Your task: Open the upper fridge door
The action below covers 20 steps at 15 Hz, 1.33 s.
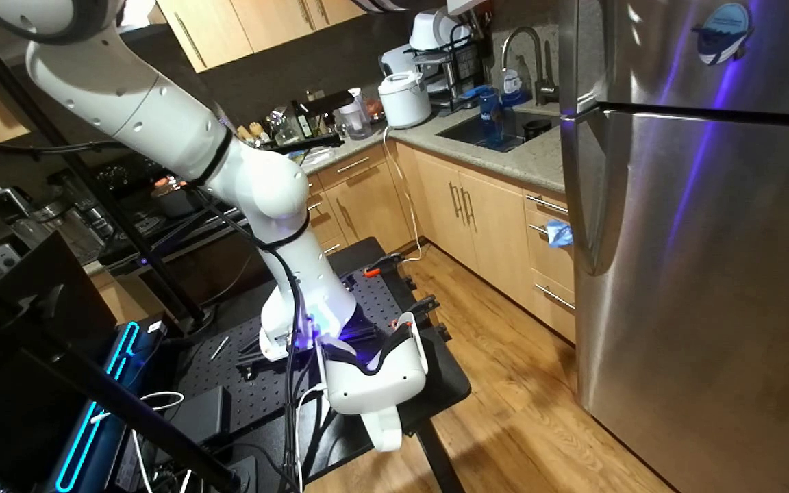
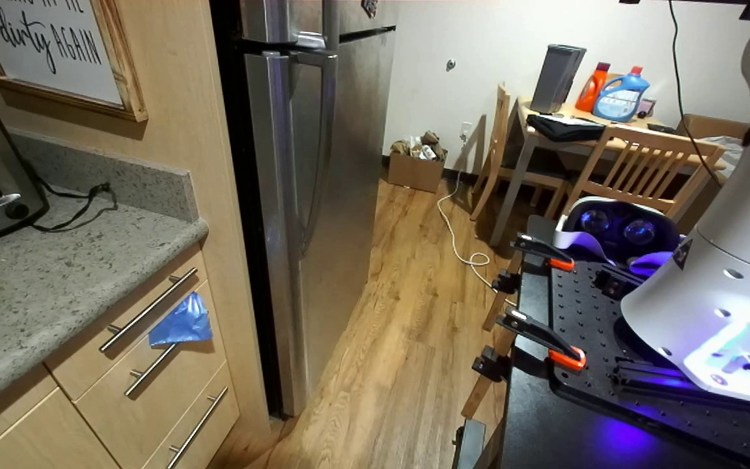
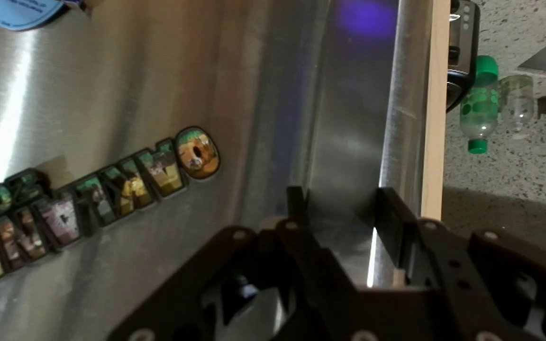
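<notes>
Steel, probably the handle [image 3: 354,106], ran from the gripper [image 3: 342,195] to the wrist view's twelve o'clock; whether gripped, I couldn't tell. Grasping seemed underway, pulling due.

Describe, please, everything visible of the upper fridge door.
The upper fridge door, upright and seemingly closed, looks like brushed stainless steel. It sits above the lower door, a dark gap between them. A blue magnet and picture-filled letters cling to its front. The tool straddles what looks like the handle; contact is unclear.
</notes>
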Motion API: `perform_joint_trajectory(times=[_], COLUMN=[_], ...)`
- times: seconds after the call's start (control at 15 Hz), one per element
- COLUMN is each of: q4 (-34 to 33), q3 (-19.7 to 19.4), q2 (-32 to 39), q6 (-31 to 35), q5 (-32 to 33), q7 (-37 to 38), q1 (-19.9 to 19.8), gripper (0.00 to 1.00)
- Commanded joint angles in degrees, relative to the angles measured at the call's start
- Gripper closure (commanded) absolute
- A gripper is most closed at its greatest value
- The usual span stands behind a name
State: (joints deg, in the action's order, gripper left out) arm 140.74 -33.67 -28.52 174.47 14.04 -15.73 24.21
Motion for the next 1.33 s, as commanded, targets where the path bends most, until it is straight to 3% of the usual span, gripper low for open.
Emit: perform_joint_trajectory(times=[0.0, 0.53, 0.6, 1.0, 1.07, 1.13, 1.27], q4=[0.6, 0.9, 1.3, 1.0, 0.9, 0.8, 0.9], q3=[0.4, -0.9, 2.2, 2.7, 3.1, 3.2, 3.4], q2=[-4.3, -7.2, -7.1, -12.7, -13.2, -13.8, -14.7], q6=[-4.4, -8.3, -8.6, -13.6, -14.2, -14.8, -15.1], q5=[3.1, 6.9, 1.7, -1.0, -1.4, -1.7, -2.5], q7=[-3.0, -5.5, -10.8, -21.2, -22.0, -23.1, -24.6], q1=[-2.1, -1.9, -5.1, -10.6, -11.4, -11.6, -11.7], gripper=[0.84, 0.84, 0.84, 0.84, 0.34, 0.33, 0.19])
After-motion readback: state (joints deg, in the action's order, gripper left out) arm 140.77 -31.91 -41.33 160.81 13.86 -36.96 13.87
